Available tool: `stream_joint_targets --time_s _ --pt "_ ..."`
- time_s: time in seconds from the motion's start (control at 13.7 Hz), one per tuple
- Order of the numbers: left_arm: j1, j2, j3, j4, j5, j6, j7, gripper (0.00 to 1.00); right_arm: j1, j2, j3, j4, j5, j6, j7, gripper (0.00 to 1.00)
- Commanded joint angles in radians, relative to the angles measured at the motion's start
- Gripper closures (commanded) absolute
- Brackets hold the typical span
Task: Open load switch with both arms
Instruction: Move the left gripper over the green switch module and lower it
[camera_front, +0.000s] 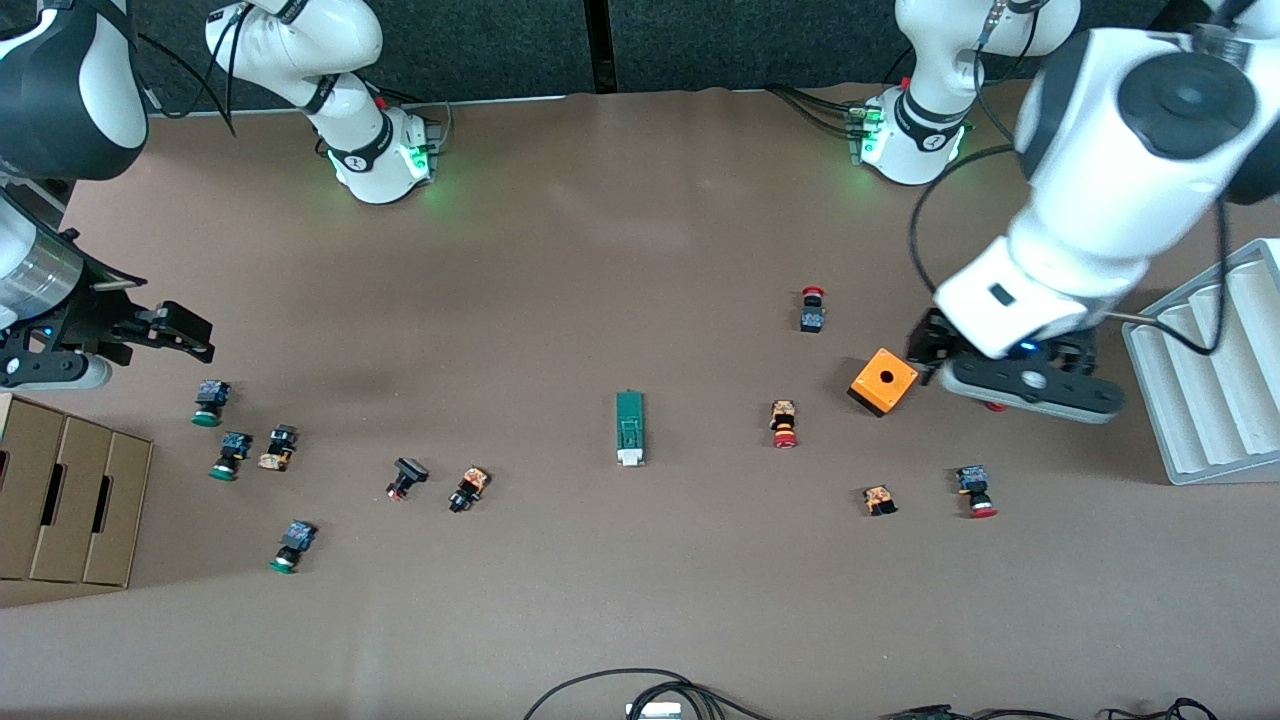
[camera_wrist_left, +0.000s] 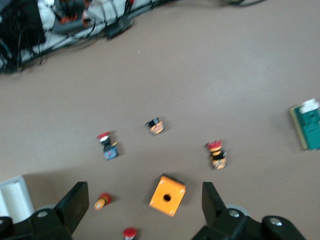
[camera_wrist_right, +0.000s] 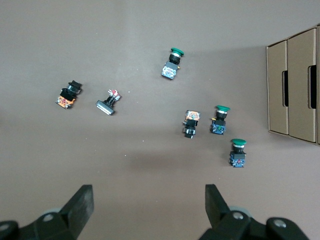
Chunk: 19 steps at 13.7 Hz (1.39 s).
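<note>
The counter (camera_front: 640, 250) is covered by a brown sheet. At its middle the load switch (camera_front: 629, 427) is laid flat, its white end nearer the front camera. At about three o'clock from it a red-capped push button (camera_front: 784, 424) is seen, then the orange cube (camera_front: 883, 381). Green-capped push buttons (camera_front: 210, 402) are scattered at nine o'clock, near the cardboard boxes (camera_front: 70, 490). A white ribbed tray (camera_front: 1205, 380) is set at the left arm's end. A black cable (camera_front: 640, 685) is laid at six o'clock.
</note>
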<state>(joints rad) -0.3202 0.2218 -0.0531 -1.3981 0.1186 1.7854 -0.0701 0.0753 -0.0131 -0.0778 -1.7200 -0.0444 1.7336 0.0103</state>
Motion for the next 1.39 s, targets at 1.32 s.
stream_joint_targets --time_s 1.32 --pt "-0.322 0.065 -0.05 -0.328 0.59 0.595 -1.123 0.0 0.004 -0.004 -0.005 0.005 0.0 -0.022 -0.006 0.01"
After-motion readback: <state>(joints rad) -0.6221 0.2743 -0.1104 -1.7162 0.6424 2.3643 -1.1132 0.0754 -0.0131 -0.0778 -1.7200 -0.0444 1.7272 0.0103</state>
